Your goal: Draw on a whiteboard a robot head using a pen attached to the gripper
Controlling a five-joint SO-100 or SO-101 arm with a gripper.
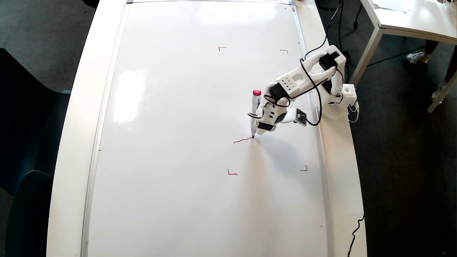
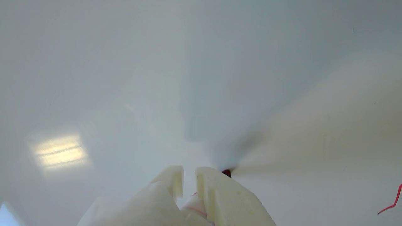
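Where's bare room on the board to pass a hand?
Left half of the whiteboard is bare, from the silver frame to the red corner marks. The bottom strip below those marks is also bare. It's crowded at right: gripper, pen on a short red stroke, cables.

Gripper (image 2: 189, 177) fingertips nearly together, perhaps pen (image 2: 226, 172) tip on whiteboard (image 2: 125, 62).

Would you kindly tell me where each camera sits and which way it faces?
Overhead view: fixed above, looking down on the whiteboard; the whole arm, pincer and pen show.
Wrist view: rides on the arm, looking past the pincer at the board; only the fingertips show.
Shared: pincer, board, the pen's dark tip.
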